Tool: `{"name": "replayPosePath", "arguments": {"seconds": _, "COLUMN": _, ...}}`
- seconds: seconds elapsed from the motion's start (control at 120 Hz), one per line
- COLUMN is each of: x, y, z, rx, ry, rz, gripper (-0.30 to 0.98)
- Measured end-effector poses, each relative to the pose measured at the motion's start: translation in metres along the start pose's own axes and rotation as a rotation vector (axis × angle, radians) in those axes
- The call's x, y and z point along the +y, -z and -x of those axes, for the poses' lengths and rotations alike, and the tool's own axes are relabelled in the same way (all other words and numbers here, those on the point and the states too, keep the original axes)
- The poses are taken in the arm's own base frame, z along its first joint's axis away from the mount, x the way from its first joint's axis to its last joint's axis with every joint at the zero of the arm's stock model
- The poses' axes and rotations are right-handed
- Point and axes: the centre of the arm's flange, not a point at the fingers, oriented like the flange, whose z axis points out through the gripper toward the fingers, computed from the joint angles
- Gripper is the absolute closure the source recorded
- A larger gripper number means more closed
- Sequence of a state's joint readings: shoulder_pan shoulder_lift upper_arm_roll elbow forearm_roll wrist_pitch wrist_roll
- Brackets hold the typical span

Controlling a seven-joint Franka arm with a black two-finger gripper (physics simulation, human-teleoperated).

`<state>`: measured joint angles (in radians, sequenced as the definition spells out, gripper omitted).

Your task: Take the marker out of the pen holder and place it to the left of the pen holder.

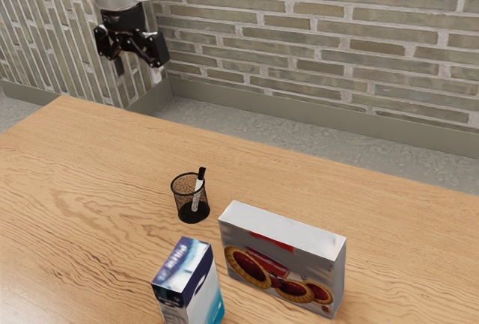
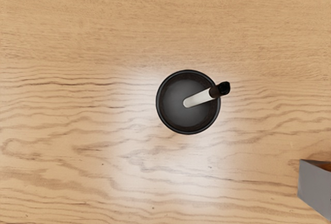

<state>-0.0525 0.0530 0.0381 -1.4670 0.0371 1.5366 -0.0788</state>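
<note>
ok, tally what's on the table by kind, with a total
Boxes: 2 (tart box, blue-and-white box)
Pen holder: 1
Marker: 1, standing in the holder
Total: 4

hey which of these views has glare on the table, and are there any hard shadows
Wrist view: a whitish glare on the wooden table around the pen holder, no hard shadow beside it; exterior view: softer, more even light on the tabletop, no hard shadows there.
</note>
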Motion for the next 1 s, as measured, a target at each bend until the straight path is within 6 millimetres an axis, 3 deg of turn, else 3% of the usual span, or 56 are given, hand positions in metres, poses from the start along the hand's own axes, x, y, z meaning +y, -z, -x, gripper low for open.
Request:
{"name": "replayPosePath", "arguments": {"seconds": 0.133, "x": -0.002, "y": 0.005, "z": 0.001, "rx": 0.001, "ry": 0.011, "rz": -0.004, "gripper": 0.0}}
{"name": "replayPosePath", "arguments": {"seconds": 0.258, "x": -0.002, "y": -0.016, "z": -0.011, "rx": -0.039, "ry": 0.018, "rz": -0.02, "gripper": 0.0}}
{"name": "replayPosePath", "arguments": {"seconds": 0.4, "x": 0.022, "y": -0.08, "z": -0.037, "rx": -0.13, "ry": -0.017, "rz": -0.033, "gripper": 0.0}}
{"name": "replayPosePath", "arguments": {"seconds": 0.425, "x": 0.028, "y": -0.099, "z": -0.041, "rx": -0.152, "ry": -0.026, "rz": -0.035, "gripper": 0.0}}
{"name": "replayPosePath", "arguments": {"seconds": 0.475, "x": 0.034, "y": -0.135, "z": -0.043, "rx": -0.195, "ry": -0.036, "rz": -0.038, "gripper": 0.0}}
{"name": "replayPosePath", "arguments": {"seconds": 0.592, "x": 0.048, "y": -0.188, "z": -0.046, "rx": -0.235, "ry": -0.06, "rz": -0.043, "gripper": 0.0}}
{"name": "replayPosePath", "arguments": {"seconds": 0.708, "x": 0.057, "y": -0.221, "z": -0.052, "rx": -0.238, "ry": -0.084, "rz": -0.067, "gripper": 0.0}}
{"name": "replayPosePath", "arguments": {"seconds": 0.808, "x": 0.061, "y": -0.252, "z": -0.075, "rx": -0.225, "ry": -0.097, "rz": -0.071, "gripper": 0.0}}
{"name": "replayPosePath", "arguments": {"seconds": 1.0, "x": 0.078, "y": -0.27, "z": -0.092, "rx": -0.186, "ry": -0.15, "rz": -0.074, "gripper": 0.0}}
